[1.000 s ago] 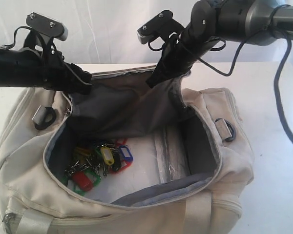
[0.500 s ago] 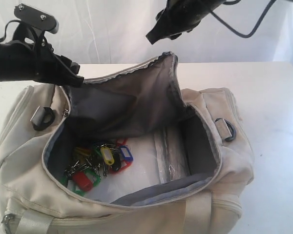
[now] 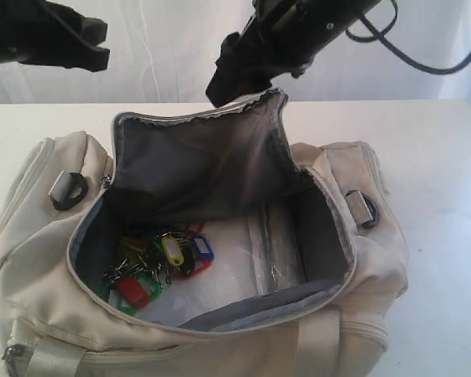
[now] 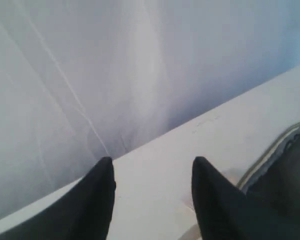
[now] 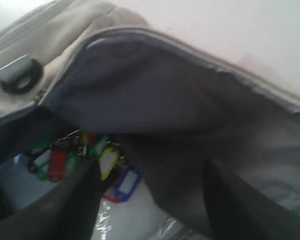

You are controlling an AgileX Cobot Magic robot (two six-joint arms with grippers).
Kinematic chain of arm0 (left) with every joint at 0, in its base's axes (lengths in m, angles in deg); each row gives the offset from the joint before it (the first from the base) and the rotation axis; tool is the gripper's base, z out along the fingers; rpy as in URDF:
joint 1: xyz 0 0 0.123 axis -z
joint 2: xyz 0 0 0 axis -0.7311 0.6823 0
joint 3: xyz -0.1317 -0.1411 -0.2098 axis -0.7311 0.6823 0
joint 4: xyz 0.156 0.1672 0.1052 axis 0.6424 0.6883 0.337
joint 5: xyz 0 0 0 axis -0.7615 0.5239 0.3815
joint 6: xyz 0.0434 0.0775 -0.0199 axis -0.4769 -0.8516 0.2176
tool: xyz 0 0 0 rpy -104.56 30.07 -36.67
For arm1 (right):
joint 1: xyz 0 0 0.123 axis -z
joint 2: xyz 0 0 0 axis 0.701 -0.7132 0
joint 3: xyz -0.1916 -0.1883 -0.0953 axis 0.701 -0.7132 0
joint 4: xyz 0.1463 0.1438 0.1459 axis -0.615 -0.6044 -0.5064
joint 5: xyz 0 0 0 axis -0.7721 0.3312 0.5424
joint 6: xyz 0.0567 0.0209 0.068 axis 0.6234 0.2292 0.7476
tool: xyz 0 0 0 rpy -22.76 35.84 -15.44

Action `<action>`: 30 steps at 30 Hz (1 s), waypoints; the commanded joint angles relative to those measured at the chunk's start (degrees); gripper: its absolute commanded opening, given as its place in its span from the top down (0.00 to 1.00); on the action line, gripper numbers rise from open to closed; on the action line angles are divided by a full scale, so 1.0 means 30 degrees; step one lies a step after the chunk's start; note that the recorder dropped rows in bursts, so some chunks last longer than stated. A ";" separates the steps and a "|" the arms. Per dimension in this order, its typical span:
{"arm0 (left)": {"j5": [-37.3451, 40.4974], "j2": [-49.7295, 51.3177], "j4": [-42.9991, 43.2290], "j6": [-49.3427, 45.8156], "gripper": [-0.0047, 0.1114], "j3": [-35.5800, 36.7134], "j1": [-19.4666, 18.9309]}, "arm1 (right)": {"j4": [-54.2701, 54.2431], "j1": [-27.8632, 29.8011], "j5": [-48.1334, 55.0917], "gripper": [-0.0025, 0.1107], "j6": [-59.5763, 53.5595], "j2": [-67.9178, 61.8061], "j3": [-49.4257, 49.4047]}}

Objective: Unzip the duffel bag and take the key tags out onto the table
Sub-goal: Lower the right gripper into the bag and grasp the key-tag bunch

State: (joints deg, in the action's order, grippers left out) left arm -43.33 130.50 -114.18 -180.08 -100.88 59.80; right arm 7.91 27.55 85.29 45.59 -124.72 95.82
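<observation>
Bag (image 3: 361,259) gapes unzipped mid-frame on table (image 3: 439,157) | tags (image 3: 161,263) inside, lower left: light, hard, loose; likely best pinched at the rings | left gripper (image 4: 150,162) spread, empty | right gripper (image 5: 150,170) spread, empty

Below the right gripper (image 3: 220,86) the duffel bag (image 3: 377,259) gapes wide, free down to the key tags (image 3: 165,258). Its upright grey flap (image 3: 204,165) stands just under the jaws.

cream duffel bag (image 3: 31,314), dark grey lining (image 3: 196,165); key tags (image 3: 161,263) red, yellow, green, blue — perhaps pink; white table (image 3: 439,157).
</observation>
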 commanded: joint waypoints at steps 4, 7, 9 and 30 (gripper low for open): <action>-0.5454 -0.3815 -0.3223 -0.4914 0.72 0.2472 -0.0027 | -0.3294 -0.0117 -0.0155 0.58 -0.2731 0.2052 -0.4865; -0.4298 -0.5639 -0.3223 -0.4767 0.96 0.3652 -0.0027 | -0.4031 -0.1027 -0.1127 0.58 -0.3442 0.2261 -0.6230; -0.2863 -0.6495 -0.3223 -0.4389 0.96 0.4496 -0.0027 | -0.4031 -0.1880 -0.1907 0.58 -0.3785 0.2087 -0.6902; 1.1170 -0.7798 1.9764 2.3039 0.96 0.7426 -0.0027 | -0.3445 -0.5007 -0.7711 0.41 -0.5475 -0.2901 -0.7482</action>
State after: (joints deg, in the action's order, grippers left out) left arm -12.08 108.23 -60.14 -117.22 -77.87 59.64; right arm -2.37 12.76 63.94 29.70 -131.64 73.69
